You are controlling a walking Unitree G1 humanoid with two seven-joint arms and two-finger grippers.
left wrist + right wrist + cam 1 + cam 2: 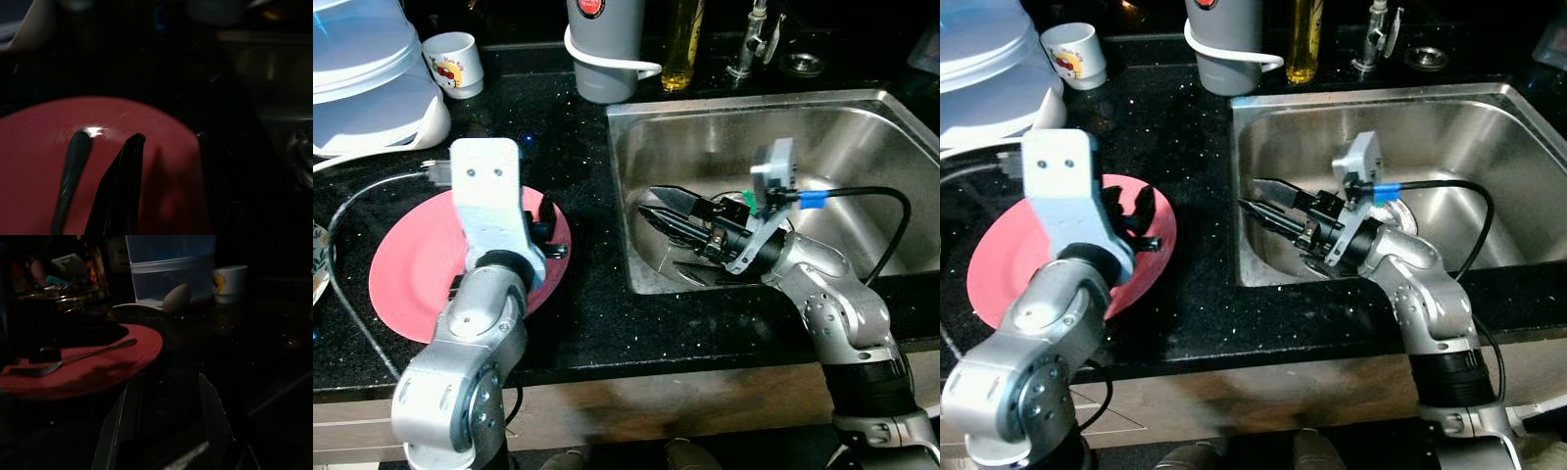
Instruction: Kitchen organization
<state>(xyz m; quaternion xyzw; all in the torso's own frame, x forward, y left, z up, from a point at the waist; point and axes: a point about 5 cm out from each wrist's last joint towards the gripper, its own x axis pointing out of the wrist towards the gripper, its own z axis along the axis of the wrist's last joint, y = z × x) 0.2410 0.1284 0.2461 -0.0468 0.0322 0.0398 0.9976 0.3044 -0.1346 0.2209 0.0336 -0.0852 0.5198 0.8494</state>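
A pink plate lies on the black counter to the left of the steel sink. A metal fork rests on the plate, its handle beside one black finger. My left gripper hovers low over the plate's right part, fingers spread open with nothing between them. My right gripper is above the sink near its left wall and points left toward the plate. It is open and empty, with its two fingers apart in the right wrist view.
At the back of the counter stand a white cup, a grey jug, an oil bottle and the faucet. A white lidded container fills the back left corner. A grey cable curves around the plate.
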